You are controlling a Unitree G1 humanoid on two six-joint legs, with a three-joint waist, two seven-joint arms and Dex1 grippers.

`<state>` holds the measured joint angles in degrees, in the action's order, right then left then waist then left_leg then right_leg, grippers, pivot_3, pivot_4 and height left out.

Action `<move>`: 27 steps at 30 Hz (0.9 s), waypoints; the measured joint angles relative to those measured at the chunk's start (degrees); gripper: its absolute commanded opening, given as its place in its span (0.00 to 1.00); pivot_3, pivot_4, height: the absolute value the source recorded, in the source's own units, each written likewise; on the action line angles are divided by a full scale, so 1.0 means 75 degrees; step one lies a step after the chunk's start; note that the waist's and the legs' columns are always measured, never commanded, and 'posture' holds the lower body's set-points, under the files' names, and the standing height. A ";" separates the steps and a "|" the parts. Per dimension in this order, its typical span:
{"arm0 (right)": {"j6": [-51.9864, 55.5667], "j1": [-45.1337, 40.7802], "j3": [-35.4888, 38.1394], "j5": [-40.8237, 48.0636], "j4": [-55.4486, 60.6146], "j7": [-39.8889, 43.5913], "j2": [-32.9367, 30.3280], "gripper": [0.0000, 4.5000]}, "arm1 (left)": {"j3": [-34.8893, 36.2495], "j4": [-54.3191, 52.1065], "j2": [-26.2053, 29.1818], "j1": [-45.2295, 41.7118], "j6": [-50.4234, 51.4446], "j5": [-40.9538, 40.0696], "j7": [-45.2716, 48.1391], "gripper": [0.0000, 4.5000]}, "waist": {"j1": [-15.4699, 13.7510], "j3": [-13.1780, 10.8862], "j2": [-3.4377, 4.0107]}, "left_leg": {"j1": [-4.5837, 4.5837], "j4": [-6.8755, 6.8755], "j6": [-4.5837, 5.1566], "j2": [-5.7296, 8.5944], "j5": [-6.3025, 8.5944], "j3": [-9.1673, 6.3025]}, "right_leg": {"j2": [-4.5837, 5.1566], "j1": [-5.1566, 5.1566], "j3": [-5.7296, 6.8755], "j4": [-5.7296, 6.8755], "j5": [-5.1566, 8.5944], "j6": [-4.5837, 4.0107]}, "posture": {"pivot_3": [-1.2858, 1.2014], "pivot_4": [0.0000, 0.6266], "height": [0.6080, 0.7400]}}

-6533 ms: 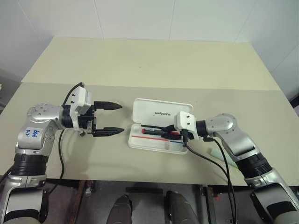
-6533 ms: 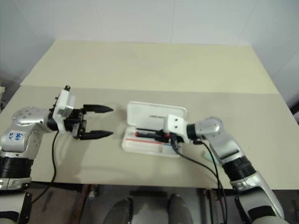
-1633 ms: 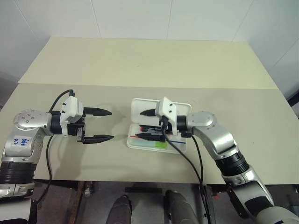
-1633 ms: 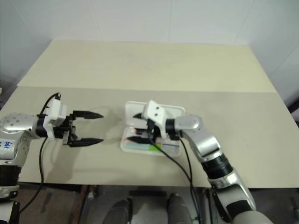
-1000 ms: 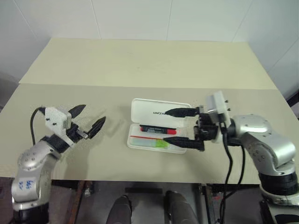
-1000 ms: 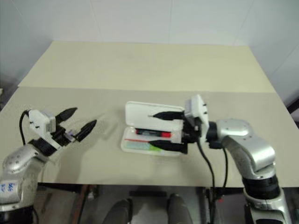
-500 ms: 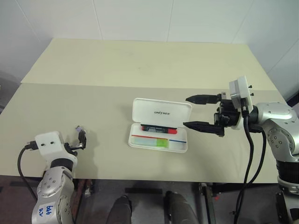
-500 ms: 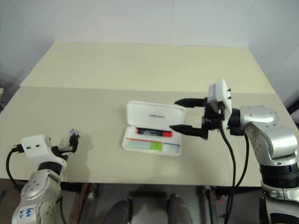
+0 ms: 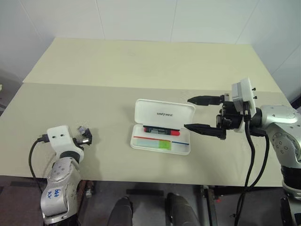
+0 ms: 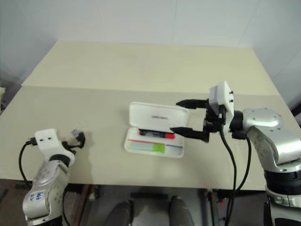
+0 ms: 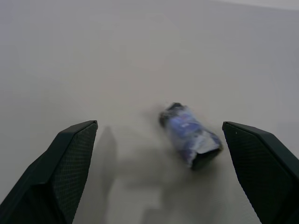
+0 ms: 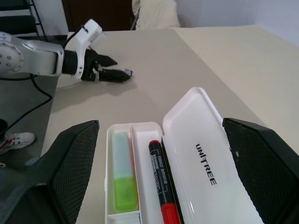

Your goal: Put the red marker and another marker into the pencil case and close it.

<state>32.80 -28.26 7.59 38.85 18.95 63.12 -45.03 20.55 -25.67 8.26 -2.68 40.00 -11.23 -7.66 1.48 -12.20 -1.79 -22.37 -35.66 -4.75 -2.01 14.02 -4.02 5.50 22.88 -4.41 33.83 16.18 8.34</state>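
Beige counter (image 9: 141, 66) holds everything. At the left edge, the left pincer (image 9: 85, 137) has its black fingers apart around a small bluish crumpled scrap (image 11: 189, 135), not touching it. In the middle lies the white pencil case (image 9: 162, 133) with its lid open. Inside, the red marker (image 9: 160, 130) lies next to the lid, and the green highlighter (image 9: 155, 144) lies in the front slot. On the right, the right pincer (image 9: 196, 113) hangs above the case's right end, fingers wide apart, holding nothing.
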 measured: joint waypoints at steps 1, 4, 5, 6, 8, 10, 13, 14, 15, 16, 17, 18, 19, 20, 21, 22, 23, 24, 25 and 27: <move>0.0026 0.0023 0.0025 0.0039 0.0082 -0.0042 -0.0008 0.99 | -0.0082 0.0081 0.0015 -0.0069 0.0009 0.0018 0.0018 1.00 | 0.0000 0.0000 0.0000 | 0.0000 0.0000 0.0000 0.0000 0.0000 0.0000 | 0.0001 -0.0001 0.0000 0.0000 0.0000 0.0000 | 0.52 0.24 1.00; 0.0123 0.0076 0.0043 0.0134 0.0262 -0.0186 -0.0010 0.99 | -0.0251 0.0244 0.0021 -0.0215 0.0051 0.0038 0.0044 1.00 | 0.0023 0.0000 0.0000 | 0.0001 0.0002 0.0000 0.0000 0.0000 0.0001 | 0.0000 0.0000 -0.0001 -0.0001 0.0000 0.0001 | 0.52 0.24 1.00; 0.0134 0.0102 0.0070 0.0155 0.0289 -0.0231 -0.0010 1.00 | -0.0270 0.0255 0.0021 -0.0229 0.0057 0.0041 0.0040 0.96 | 0.0021 0.0000 0.0000 | 0.0002 0.0005 0.0000 0.0000 0.0000 0.0001 | 0.0000 0.0000 0.0000 -0.0001 0.0000 0.0001 | 0.52 0.24 1.00; 0.0138 0.0126 0.0096 0.0181 0.0319 -0.0290 -0.0010 1.00 | -0.0268 0.0268 0.0021 -0.0246 0.0069 0.0041 0.0037 0.91 | 0.0015 0.0000 0.0000 | 0.0003 0.0006 0.0000 0.0000 0.0000 0.0000 | 0.0000 0.0000 0.0000 0.0000 0.0000 0.0001 | 0.52 0.24 1.00; 0.0145 0.0189 0.0199 0.0224 0.0428 -0.0402 -0.0010 1.00 | -0.0252 0.0371 0.0022 -0.0359 0.0083 0.0048 0.0018 0.79 | 0.0002 0.0000 0.0000 | 0.0002 0.0005 0.0000 0.0000 0.0000 0.0000 | 0.0001 0.0000 0.0000 -0.0001 0.0000 0.0001 | 0.52 0.24 1.00; 0.0145 0.0191 0.0239 0.0264 0.0470 -0.0480 -0.0010 1.00 | -0.0213 0.0453 0.0054 -0.0430 0.0107 0.0064 0.0006 0.66 | -0.0001 0.0000 0.0000 | 0.0002 0.0003 0.0000 0.0000 0.0000 0.0000 | 0.0001 -0.0002 0.0000 -0.0001 -0.0001 0.0002 | 0.52 0.24 1.00; 0.0145 0.0194 0.0239 0.0286 0.0483 -0.0542 -0.0010 1.00 | -0.0185 0.0467 0.0106 -0.0441 0.0167 0.0076 0.0009 0.41 | -0.0008 0.0000 0.0000 | 0.0002 0.0002 0.0000 0.0002 0.0000 0.0000 | 0.0003 -0.0003 0.0000 -0.0002 -0.0001 0.0002 | 0.52 0.24 1.00; 0.0144 0.0195 0.0239 0.0288 0.0483 -0.0563 -0.0010 1.00 | -0.0182 0.0468 0.0108 -0.0443 0.0169 0.0078 0.0007 0.35 | -0.0010 0.0000 0.0000 | 0.0002 0.0002 0.0000 0.0002 0.0000 0.0000 | 0.0003 -0.0004 0.0000 -0.0003 -0.0001 0.0002 | 0.52 0.24 1.00; 0.0144 0.0195 0.0239 0.0290 0.0484 -0.0579 -0.0010 1.00 | -0.0183 0.0467 0.0108 -0.0446 0.0172 0.0083 0.0007 0.27 | -0.0011 0.0000 0.0000 | 0.0002 0.0003 0.0000 0.0002 0.0000 0.0000 | 0.0003 -0.0004 0.0000 -0.0003 -0.0001 0.0002 | 0.52 0.24 1.00; 0.0144 0.0195 0.0239 0.0291 0.0484 -0.0591 -0.0010 1.00 | -0.0184 0.0467 0.0108 -0.0449 0.0175 0.0087 0.0006 0.21 | -0.0011 0.0000 0.0000 | 0.0002 0.0003 0.0000 0.0002 0.0000 0.0000 | 0.0003 -0.0004 0.0000 -0.0003 -0.0001 0.0002 | 0.52 0.24 1.00; 0.0143 0.0195 0.0239 0.0291 0.0484 -0.0606 -0.0010 1.00 | -0.0184 0.0467 0.0107 -0.0454 0.0179 0.0091 0.0002 0.13 | -0.0010 0.0000 0.0000 | 0.0002 0.0003 0.0000 0.0002 0.0000 0.0000 | 0.0003 -0.0004 0.0000 -0.0004 -0.0001 0.0002 | 0.52 0.24 1.00; 0.0143 0.0195 0.0239 0.0291 0.0484 -0.0617 -0.0010 1.00 | -0.0182 0.0467 0.0107 -0.0460 0.0188 0.0092 0.0003 0.08 | -0.0010 0.0000 0.0001 | 0.0002 0.0003 0.0000 0.0002 0.0000 0.0000 | 0.0003 -0.0004 0.0000 -0.0004 -0.0001 0.0002 | 0.52 0.24 1.00; 0.0141 0.0195 0.0239 0.0291 0.0484 -0.0624 -0.0010 1.00 | -0.0179 0.0467 0.0096 -0.0465 0.0188 0.0090 0.0003 0.08 | -0.0010 0.0000 0.0001 | 0.0002 0.0003 0.0000 0.0002 0.0000 0.0000 | 0.0003 -0.0004 0.0000 -0.0004 -0.0001 0.0002 | 0.52 0.24 1.00; 0.0139 0.0195 0.0239 0.0291 0.0484 -0.0625 -0.0010 1.00 | -0.0172 0.0468 0.0080 -0.0469 0.0187 0.0087 0.0003 0.08 | -0.0010 0.0000 0.0001 | 0.0002 0.0003 0.0000 0.0002 0.0000 0.0000 | 0.0003 -0.0004 0.0000 -0.0004 -0.0001 0.0002 | 0.52 0.24 1.00; 0.0136 0.0195 0.0239 0.0291 0.0483 -0.0625 -0.0010 1.00 | -0.0158 0.0468 0.0052 -0.0478 0.0181 0.0083 0.0003 0.08 | -0.0010 0.0000 0.0001 | 0.0002 0.0003 0.0000 0.0002 0.0000 0.0000 | 0.0003 -0.0004 0.0000 -0.0004 -0.0001 0.0002 | 0.52 0.24 1.00; 0.0132 0.0203 0.0244 0.0291 0.0483 -0.0626 -0.0011 1.00 | -0.0123 0.0505 -0.0035 -0.0517 0.0105 0.0051 0.0017 0.08 | -0.0014 0.0000 0.0001 | 0.0002 0.0003 0.0000 0.0002 0.0000 0.0000 | 0.0003 -0.0005 0.0000 -0.0005 -0.0001 0.0002 | 0.52 0.24 1.00; 0.0131 0.0216 0.0244 0.0290 0.0483 -0.0630 -0.0011 1.00 | -0.0118 0.0561 -0.0153 -0.0579 -0.0033 0.0018 0.0046 0.08 | -0.0029 0.0000 0.0000 | 0.0000 0.0001 0.0000 0.0003 0.0000 0.0000 | 0.0003 -0.0005 0.0000 -0.0005 -0.0001 0.0002 | 0.52 0.24 1.00; 0.0127 0.0228 0.0246 0.0289 0.0483 -0.0634 -0.0011 1.00 | -0.0150 0.0604 -0.0217 -0.0661 -0.0224 -0.0008 0.0097 0.08 | -0.0041 -0.0002 -0.0004 | -0.0001 0.0001 0.0000 0.0002 0.0000 -0.0001 | 0.0002 -0.0004 0.0001 -0.0006 -0.0001 0.0003 | 0.52 0.24 1.00; 0.0123 0.0256 0.0252 0.0289 0.0483 -0.0640 -0.0012 1.00 | -0.0197 0.0650 -0.0246 -0.0811 -0.0495 -0.0038 0.0199 0.08 | -0.0053 -0.0004 -0.0007 | -0.0002 0.0001 -0.0001 0.0002 -0.0001 -0.0001 | 0.0002 -0.0004 0.0002 -0.0007 -0.0002 0.0003 | 0.52 0.24 1.00; 0.0120 0.0350 0.0272 0.0284 0.0483 -0.0660 -0.0012 1.00 | -0.0248 0.0677 -0.0151 -0.1240 -0.1093 -0.0080 0.0475 0.08 | -0.0065 -0.0005 -0.0009 | -0.0002 0.0002 -0.0001 0.0002 -0.0001 -0.0001 | 0.0002 -0.0004 0.0002 -0.0010 -0.0002 0.0003 | 0.52 0.24 1.00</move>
<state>33.70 -25.63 9.63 40.98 22.57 58.17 -45.12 18.69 -20.60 7.12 -11.97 31.80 -11.83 -4.10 0.99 -12.24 -1.86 -22.38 -35.65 -4.76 -1.99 14.01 -4.03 5.52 22.85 -4.39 33.76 16.16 8.36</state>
